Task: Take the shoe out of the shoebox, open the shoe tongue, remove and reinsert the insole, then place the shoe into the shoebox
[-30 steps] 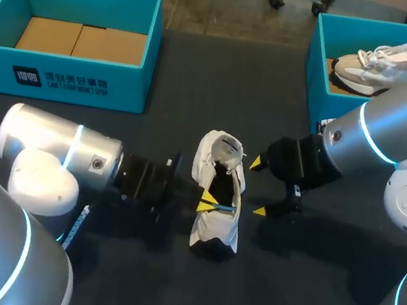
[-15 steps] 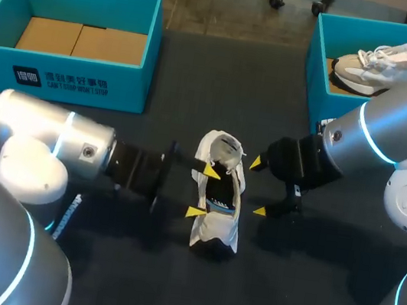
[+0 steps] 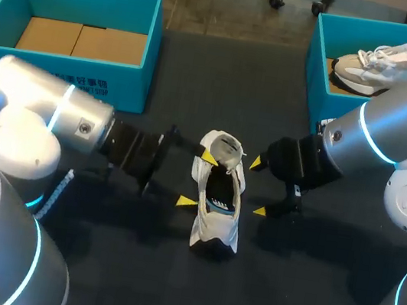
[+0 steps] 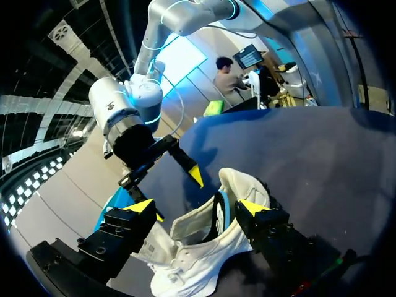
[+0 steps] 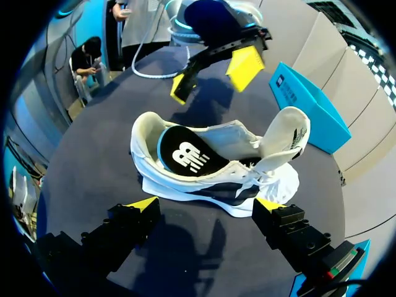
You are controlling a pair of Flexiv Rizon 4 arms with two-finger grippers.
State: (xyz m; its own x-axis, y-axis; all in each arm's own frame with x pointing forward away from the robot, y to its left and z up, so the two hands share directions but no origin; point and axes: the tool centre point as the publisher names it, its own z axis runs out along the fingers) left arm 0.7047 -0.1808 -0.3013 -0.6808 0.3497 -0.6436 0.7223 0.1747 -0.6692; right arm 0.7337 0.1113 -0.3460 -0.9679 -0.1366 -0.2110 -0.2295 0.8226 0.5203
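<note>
Head view: the left gripper [image 3: 198, 179] has let go and backed out of the white shoe [image 3: 219, 201]. A second ago its fingers were pinched together inside the opening; now they stand spread wide at the shoe's left side, gripping nothing. The shoe lies in the same spot on the dark table [image 3: 199, 82] between both arms, so the insole looks to be back in, and boxing the shoe is probably next. The right gripper [image 3: 258, 186] has not moved; its fingers are apart and empty, just right of the shoe. Counted: two teal boxes, the left shoebox [image 3: 68, 78] holding only cardboard, the right shoebox [image 3: 316, 76] holding a second shoe [image 3: 392, 62]; two shoes in all. Left wrist view: the shoe lies ahead of and between the spread fingers, ungripped. Right wrist view: one black insole [image 5: 185, 154] lies tilted inside the shoe, with the tongue [image 5: 284, 133] folded open.
</note>
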